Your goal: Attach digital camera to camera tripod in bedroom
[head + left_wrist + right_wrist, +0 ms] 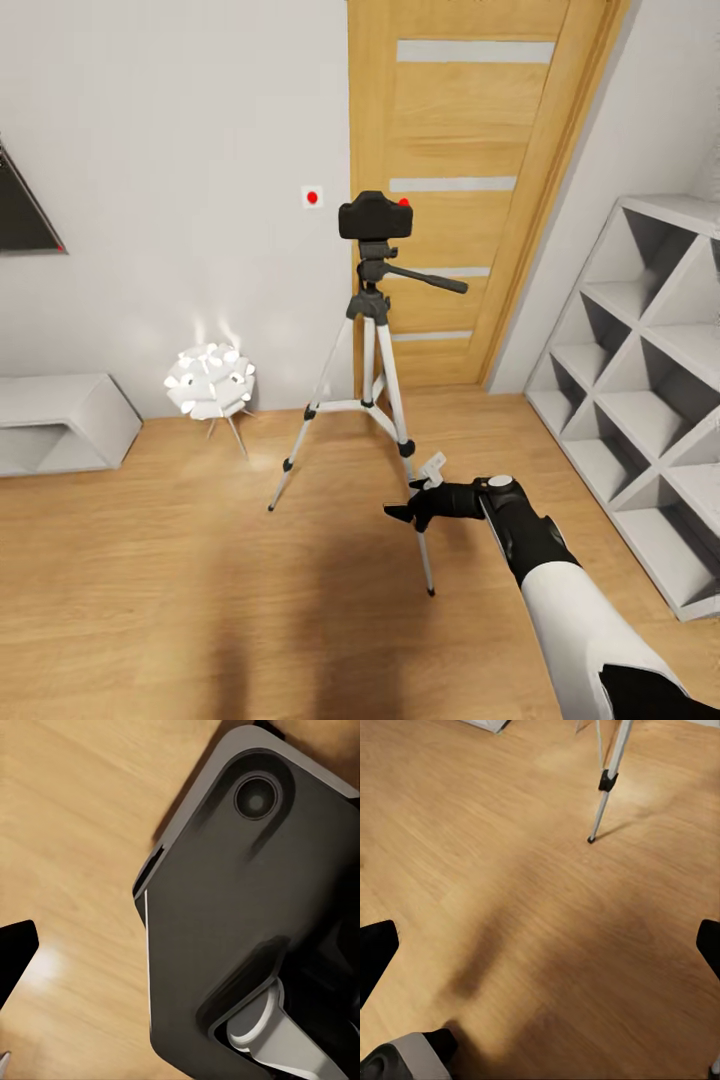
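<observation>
The black digital camera point(375, 217) with a red dot sits upright on the head of the camera tripod point(372, 330), which stands on the wood floor in front of the door. The pan handle points right. My right gripper point(400, 514) hangs low beside the tripod's nearest leg, open and empty. In the right wrist view its fingertips point(376, 952) stand wide apart over bare floor, with one tripod leg point(611, 772) further off. The left wrist view has one black fingertip point(15, 952) of the left gripper beside my own dark body point(247, 907), above the floor.
A wooden door point(470, 180) is behind the tripod. White cube shelves point(650, 380) line the right wall. A low white flower-shaped lamp point(210, 380) and a low white cabinet point(60, 420) stand at the left wall. Open plank floor lies in front.
</observation>
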